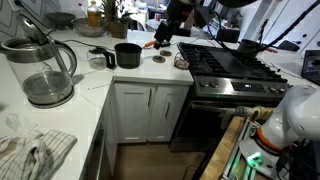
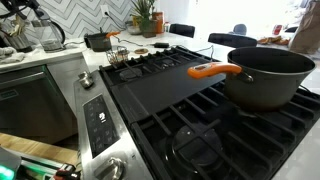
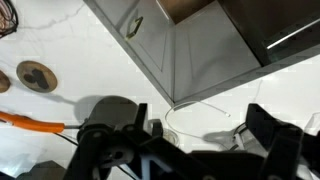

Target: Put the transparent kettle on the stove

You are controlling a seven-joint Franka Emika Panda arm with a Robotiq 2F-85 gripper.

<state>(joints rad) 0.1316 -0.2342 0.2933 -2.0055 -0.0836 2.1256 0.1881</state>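
Note:
The transparent kettle (image 1: pixel 100 57), small with a dark top, stands on the white counter just left of the black pot (image 1: pixel 127 54). The stove (image 1: pixel 235 65) with black grates is to the right; it fills the foreground in an exterior view (image 2: pixel 170 95). My gripper (image 1: pixel 164 39) hangs above the counter between the black pot and the stove, well apart from the kettle. In the wrist view its dark fingers (image 3: pixel 200 150) are spread wide and empty. The kettle seems to show faintly there behind the left finger (image 3: pixel 155 128).
A large glass electric kettle (image 1: pixel 45 70) stands at the front left. A big grey pot with an orange handle (image 2: pixel 265 75) sits on the stove. A brown coaster (image 1: pixel 158 57), the black pot with its orange handle (image 1: pixel 150 44), a small glass item (image 1: pixel 181 60) and a thin white cord (image 3: pixel 200 105) lie on the counter.

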